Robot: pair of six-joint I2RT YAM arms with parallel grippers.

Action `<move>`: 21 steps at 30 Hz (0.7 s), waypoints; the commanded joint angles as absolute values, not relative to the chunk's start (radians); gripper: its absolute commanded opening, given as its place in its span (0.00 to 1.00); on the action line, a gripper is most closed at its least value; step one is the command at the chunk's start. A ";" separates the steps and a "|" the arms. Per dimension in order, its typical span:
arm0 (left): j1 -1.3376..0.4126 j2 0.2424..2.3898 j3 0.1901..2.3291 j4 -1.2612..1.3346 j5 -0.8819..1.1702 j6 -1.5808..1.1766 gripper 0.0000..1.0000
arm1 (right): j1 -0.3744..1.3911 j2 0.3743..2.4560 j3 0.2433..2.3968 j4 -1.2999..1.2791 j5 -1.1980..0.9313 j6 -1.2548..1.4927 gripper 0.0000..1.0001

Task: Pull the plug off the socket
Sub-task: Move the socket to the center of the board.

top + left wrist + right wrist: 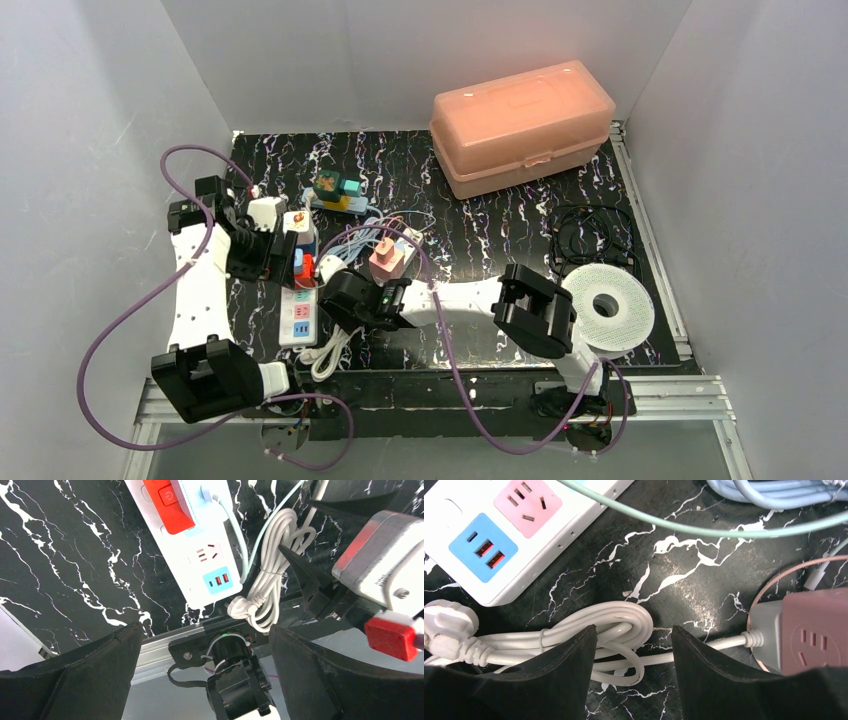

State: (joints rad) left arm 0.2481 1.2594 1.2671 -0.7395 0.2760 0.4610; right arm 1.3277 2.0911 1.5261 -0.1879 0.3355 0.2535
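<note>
Left gripper (204, 630) wide open, red plastic plug (167, 505) in white power strip (182, 570) at twelve o'clock, right gripper (633, 630) half-open over bundled white cable (619, 615)

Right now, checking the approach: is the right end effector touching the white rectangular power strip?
Apart. Right wrist view: bundled white cable lies between right end effector and power strip.

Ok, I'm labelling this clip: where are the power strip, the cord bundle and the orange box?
power strip (483, 547), right wrist view, on its blue USB panel
cord bundle (621, 614), right wrist view, on the loop's top bend
orange box (522, 110), top view, on its lid
</note>
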 commanded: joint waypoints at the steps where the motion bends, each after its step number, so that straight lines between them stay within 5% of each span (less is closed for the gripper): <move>1: 0.263 1.276 1.331 -0.876 0.340 0.406 0.98 | 1.317 2.063 1.430 -0.251 0.367 0.280 0.64; 21: 0.292 1.312 1.413 -0.922 0.390 0.399 0.98 | 1.191 1.729 1.013 -0.338 0.534 0.467 0.48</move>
